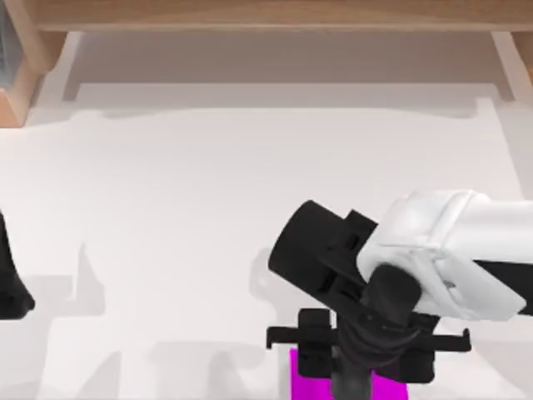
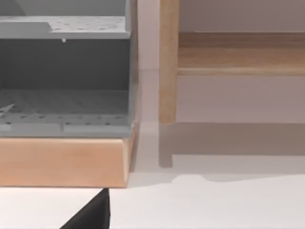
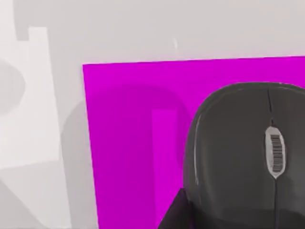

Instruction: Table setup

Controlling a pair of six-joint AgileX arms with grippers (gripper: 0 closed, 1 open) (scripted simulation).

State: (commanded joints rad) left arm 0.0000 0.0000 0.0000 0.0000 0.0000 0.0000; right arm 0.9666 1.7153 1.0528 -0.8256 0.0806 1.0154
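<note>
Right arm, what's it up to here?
The right arm reaches over the near edge of the white table, its end effector above a magenta pad. The right wrist view shows a dark grey mouse held above that pad, with a dark part of the end effector at the mouse's edge. The left arm sits parked at the table's left edge, facing a wooden frame and grey rack.
</note>
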